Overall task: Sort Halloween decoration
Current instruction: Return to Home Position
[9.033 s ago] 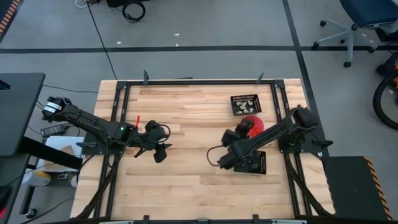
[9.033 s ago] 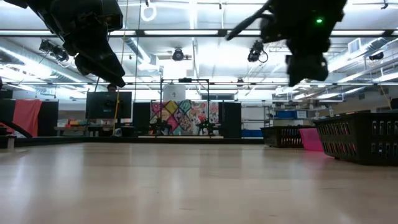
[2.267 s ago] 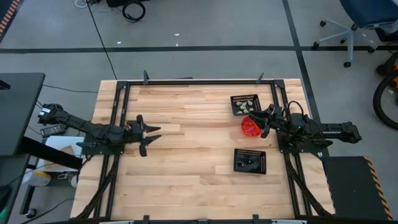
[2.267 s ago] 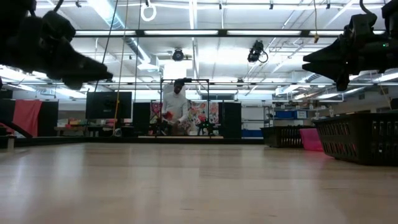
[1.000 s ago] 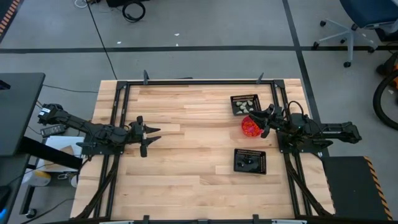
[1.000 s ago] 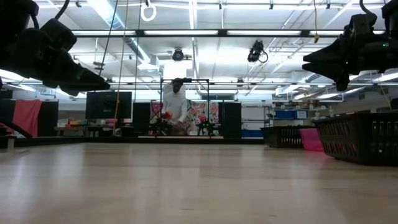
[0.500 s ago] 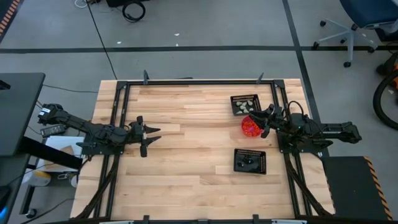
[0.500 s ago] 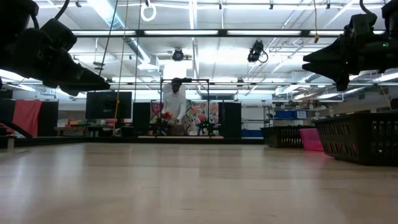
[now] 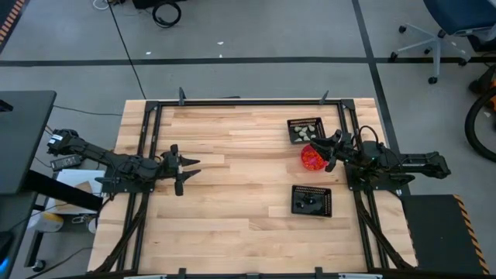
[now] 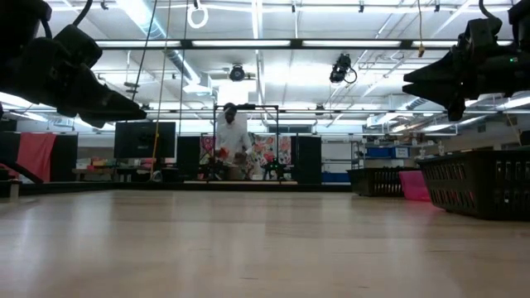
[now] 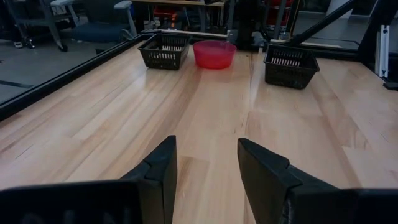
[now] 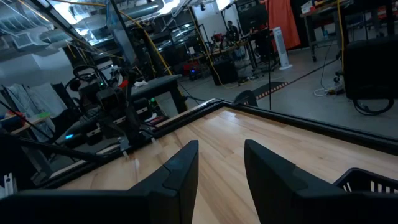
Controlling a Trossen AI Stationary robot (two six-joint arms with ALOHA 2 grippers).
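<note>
while they hung at opposite edges of the desk (image 9: 240, 190), the left claw (image 9: 187, 169) and right claw (image 9: 325, 147) gaped empty. the trinkets (image 9: 304, 133) lay in the far tray (image 9: 305, 120), the bowl (image 9: 303, 155) and the near tray (image 9: 311, 188).

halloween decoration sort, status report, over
Left tool open, empty. Right tool open, empty, near pink bowl. Trinkets in bowl and trays. Nothing seen blocking.

place was a robotics lab in a large open hall. bare grey concrete floor (image 9: 256, 31) carried dark tape lines (image 9: 364, 31). butcher-block table (image 9: 232, 194) sat in a black metal frame (image 9: 248, 101). overhead were strip lights (image 10: 265, 43) and a ceiling-hung camera (image 10: 339, 70). coiled cable (image 9: 167, 13), monitor (image 10: 145, 139) and rolling office chair (image 9: 457, 23) noted; a person (image 10: 232, 136) stood at a far bench.
</note>
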